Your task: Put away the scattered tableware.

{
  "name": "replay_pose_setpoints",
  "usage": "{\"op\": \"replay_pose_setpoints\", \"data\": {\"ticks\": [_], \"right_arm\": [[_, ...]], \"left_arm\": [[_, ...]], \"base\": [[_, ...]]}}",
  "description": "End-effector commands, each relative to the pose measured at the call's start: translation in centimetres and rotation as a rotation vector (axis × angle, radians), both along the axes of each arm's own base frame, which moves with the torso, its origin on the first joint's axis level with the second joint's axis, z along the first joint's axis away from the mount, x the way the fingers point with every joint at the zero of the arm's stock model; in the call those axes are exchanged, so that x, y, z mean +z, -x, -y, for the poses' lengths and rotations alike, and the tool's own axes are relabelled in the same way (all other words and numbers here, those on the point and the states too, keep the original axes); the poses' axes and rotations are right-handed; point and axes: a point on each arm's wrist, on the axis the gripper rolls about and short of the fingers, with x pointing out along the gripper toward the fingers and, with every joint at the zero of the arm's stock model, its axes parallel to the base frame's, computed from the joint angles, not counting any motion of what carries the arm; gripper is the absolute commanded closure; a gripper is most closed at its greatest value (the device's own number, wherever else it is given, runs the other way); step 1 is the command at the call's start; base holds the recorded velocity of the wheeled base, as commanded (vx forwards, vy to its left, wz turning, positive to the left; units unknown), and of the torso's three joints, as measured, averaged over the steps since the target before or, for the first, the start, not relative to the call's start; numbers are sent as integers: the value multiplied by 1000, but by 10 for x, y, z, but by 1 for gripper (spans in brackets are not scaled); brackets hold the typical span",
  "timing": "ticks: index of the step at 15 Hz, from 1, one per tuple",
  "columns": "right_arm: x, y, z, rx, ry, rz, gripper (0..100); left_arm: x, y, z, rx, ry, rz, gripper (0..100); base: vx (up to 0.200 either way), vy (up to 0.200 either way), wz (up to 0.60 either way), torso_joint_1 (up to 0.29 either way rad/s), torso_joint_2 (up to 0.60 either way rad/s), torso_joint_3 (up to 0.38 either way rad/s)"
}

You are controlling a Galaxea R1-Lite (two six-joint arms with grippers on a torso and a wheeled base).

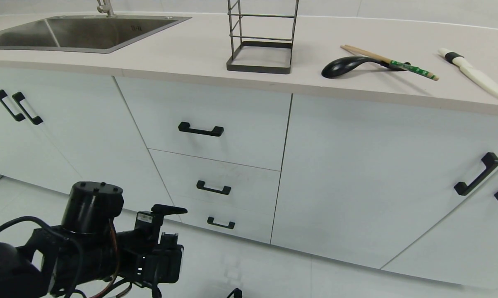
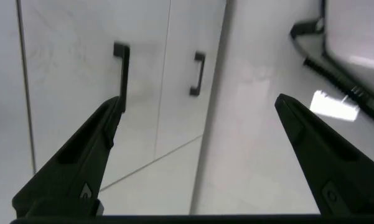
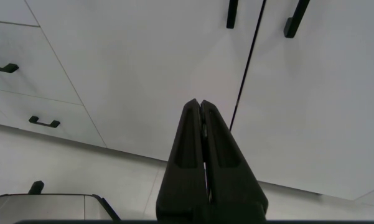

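On counter [image 1: 191, 54]: one spoon [image 1: 344, 66], two chopsticks [image 1: 391, 63], one white utensil [image 1: 476, 75], one rack [image 1: 257, 68].

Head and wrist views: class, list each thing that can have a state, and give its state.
Left gripper: open, empty.
Right gripper: shut, empty.
Three white drawers with black handles: all shut.
Grey wire rack: upright, empty.
Glossy black spoon: lying on the beige countertop.
Wooden chopsticks: lying across the spoon's handle.
White brush with black band: lying flat on the countertop.
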Motion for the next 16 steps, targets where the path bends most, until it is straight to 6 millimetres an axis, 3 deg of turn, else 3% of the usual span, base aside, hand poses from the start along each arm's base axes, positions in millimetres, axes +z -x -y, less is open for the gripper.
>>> {"op": "replay_pose_setpoints", "data": {"ticks": [1, 4, 12, 16], "right_arm": [[0, 0, 0, 0, -1, -2, 100], [0, 0, 0, 0, 1, -2, 100], [0, 0, 0, 0, 1, -2, 100], [0, 0, 0, 0, 1, 0, 100]], "left_arm": [[0, -7, -14, 40, -26, 26, 0], [-5, -24, -21, 82, -21, 90, 0], [-50, -65, -3, 38, 3, 76, 0], [-54, -86, 9, 5, 41, 102, 0]], "base": [[0, 0, 0, 0, 0, 0], [0, 0, 0, 0, 0, 0], [0, 0, 0, 0, 0, 0], [0, 0, 0, 0, 0, 0]]}}
